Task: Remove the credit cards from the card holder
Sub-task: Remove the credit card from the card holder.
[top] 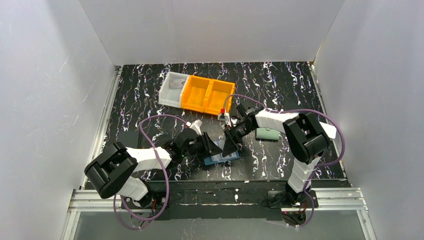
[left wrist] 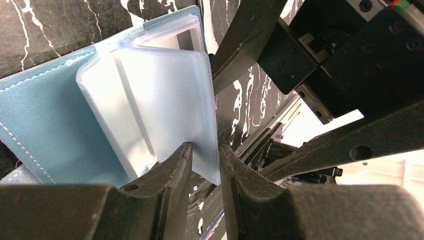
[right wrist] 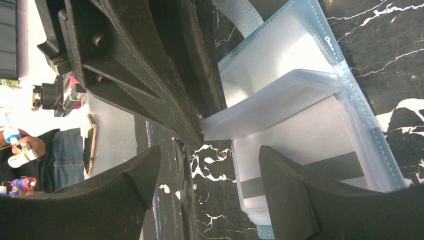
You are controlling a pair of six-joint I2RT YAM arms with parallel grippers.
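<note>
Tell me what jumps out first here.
Both arms meet over the open blue card holder at the near centre of the table. The left end effector pinches a lifted clear pocket page, while the right end effector hangs open right beside it. The bright orange bins at the far side of the table also catch the eye.

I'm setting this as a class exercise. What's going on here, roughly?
Two robot arms are working on an open blue card holder lying on the table. The left gripper is pinching one clear pocket page and holding it up. The right gripper is open, poised over the exposed pockets, where a pale card with a dark stripe sits inside.
</note>
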